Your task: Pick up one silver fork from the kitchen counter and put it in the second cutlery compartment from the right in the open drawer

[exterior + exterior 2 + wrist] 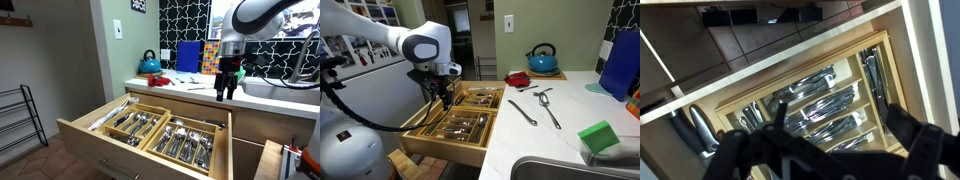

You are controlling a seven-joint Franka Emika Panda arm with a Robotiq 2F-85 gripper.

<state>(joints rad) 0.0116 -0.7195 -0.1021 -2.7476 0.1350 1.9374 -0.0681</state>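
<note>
The pale kitchen counter (570,120) carries silver forks (523,110) lying loose, also seen in an exterior view (192,83). Below it the wide wooden drawer (95,135) stands open with two divider trays of silver cutlery (185,142). My gripper (228,88) hangs above the drawer's trays in the second exterior view. In the wrist view its fingers (837,120) are spread apart with nothing between them, and the long cutlery compartments (825,102) lie below. I cannot tell which compartment it is over.
A blue kettle (542,58), a red cloth (518,79), a green sponge (600,137) and a blue board (620,62) sit on the counter, by the sink (565,170). The wooden top of my stand is beside the drawer. A wire rack (18,120) stands on the floor.
</note>
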